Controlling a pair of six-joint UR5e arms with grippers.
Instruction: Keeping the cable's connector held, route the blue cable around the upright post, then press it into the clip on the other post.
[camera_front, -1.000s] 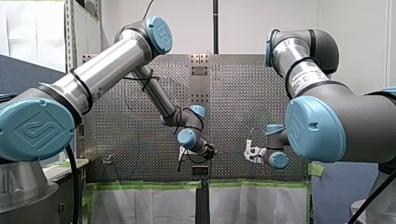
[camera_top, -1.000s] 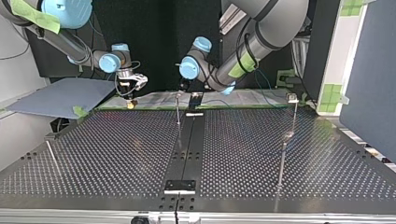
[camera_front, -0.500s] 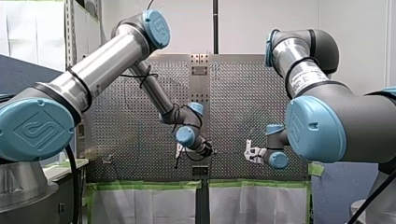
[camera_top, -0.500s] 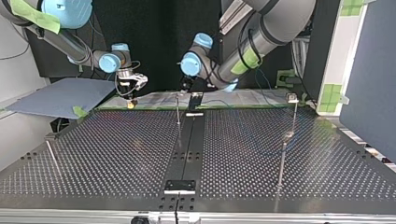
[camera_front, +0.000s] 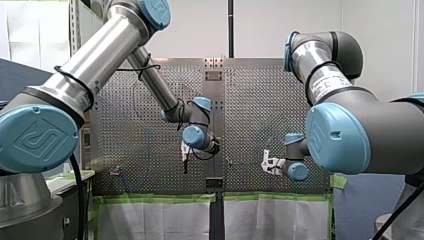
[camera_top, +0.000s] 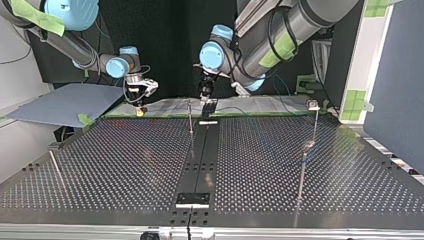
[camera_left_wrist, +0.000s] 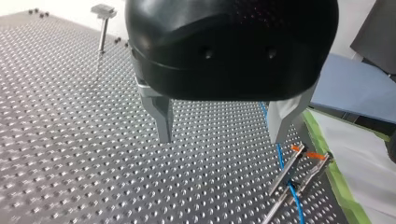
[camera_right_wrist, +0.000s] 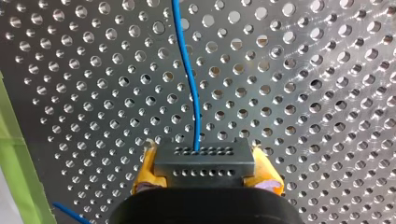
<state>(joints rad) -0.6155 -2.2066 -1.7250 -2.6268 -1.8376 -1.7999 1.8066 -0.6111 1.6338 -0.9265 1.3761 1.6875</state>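
blue cable (camera_right_wrist: 189, 74) leaves connector (camera_right_wrist: 204, 154) in right gripper (camera_right_wrist: 206, 170).

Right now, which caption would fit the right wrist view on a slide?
My right tool, yellow pads shut on the dark connector, with the blue cable running ahead over the perforated panel.

Left gripper (camera_left_wrist: 219, 140) agape, right gripper (camera_right_wrist: 204, 170) apparently clamped.

Cable (camera_right_wrist: 187, 70) runs fwd from connector (camera_right_wrist: 204, 161), across panel (camera_right_wrist: 308, 93).
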